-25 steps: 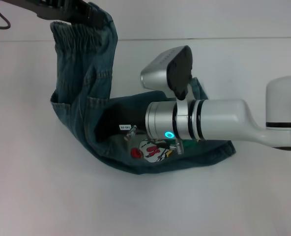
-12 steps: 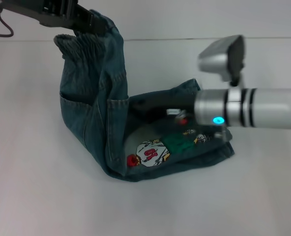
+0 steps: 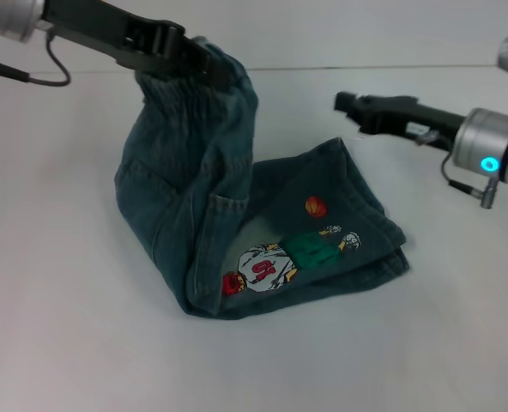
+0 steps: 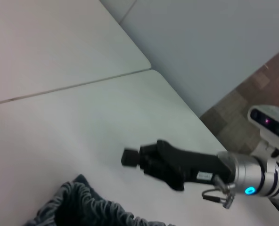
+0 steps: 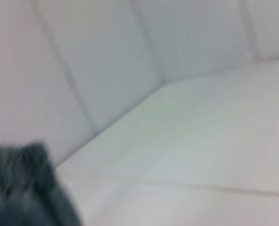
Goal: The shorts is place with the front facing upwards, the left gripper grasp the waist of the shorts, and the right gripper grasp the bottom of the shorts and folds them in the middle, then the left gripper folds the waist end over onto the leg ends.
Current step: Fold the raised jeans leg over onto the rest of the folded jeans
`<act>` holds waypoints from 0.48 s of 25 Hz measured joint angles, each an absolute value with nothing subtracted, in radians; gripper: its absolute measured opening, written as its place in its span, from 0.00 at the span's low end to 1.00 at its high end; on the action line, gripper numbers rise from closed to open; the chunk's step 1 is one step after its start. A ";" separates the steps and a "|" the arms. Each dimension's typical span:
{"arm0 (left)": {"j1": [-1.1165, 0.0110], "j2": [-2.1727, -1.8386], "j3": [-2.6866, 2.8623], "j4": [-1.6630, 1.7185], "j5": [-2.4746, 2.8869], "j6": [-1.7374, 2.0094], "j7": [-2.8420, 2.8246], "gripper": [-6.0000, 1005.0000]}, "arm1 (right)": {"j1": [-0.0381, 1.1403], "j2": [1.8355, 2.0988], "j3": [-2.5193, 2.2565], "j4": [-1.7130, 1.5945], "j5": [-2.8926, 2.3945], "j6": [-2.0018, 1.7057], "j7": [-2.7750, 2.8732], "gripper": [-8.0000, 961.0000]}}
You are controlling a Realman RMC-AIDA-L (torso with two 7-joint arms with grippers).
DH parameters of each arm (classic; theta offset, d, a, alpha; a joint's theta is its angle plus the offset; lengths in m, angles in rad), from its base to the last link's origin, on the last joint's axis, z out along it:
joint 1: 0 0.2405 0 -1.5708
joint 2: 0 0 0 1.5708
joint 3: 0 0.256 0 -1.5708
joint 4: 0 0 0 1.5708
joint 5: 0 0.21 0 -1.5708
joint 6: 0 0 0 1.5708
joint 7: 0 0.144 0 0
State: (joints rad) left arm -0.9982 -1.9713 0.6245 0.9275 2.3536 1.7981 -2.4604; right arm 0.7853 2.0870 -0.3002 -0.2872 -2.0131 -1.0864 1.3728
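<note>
Shorts (image 3: 237, 232), head view: leg ends flat mid-tabletop (image 3: 65, 343), waist (image 3: 194, 73) lifted toward the far left corner, clamped in the left end effector (image 3: 190, 58); the right end effector (image 3: 348, 105) hangs empty off the right edge, its jaws together. Left wrist view shows ruffled waistband under the camera. A loose pinch could drop the waist, leaving the fold crooked.

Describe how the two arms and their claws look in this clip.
The left claw is plain black on a black arm that ends in a silver wrist, with a thin dark cable looping off it. The right claw is black too, on a silver-white wrist with a glowing blue ring light, a small white sticker and a short wire loop.
</note>
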 joint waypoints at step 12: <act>-1.008 -2.083 0.839 0.916 2.298 1.634 -2.411 0.13 | 0.678 2.084 -0.299 -0.337 -1.739 -1.102 1.397 0.02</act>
State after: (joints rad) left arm -1.0079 -2.0832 0.8386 0.9156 2.2980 1.6337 -2.4105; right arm 0.6782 2.0842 -0.2986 -0.3370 -1.7394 -1.1020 1.3975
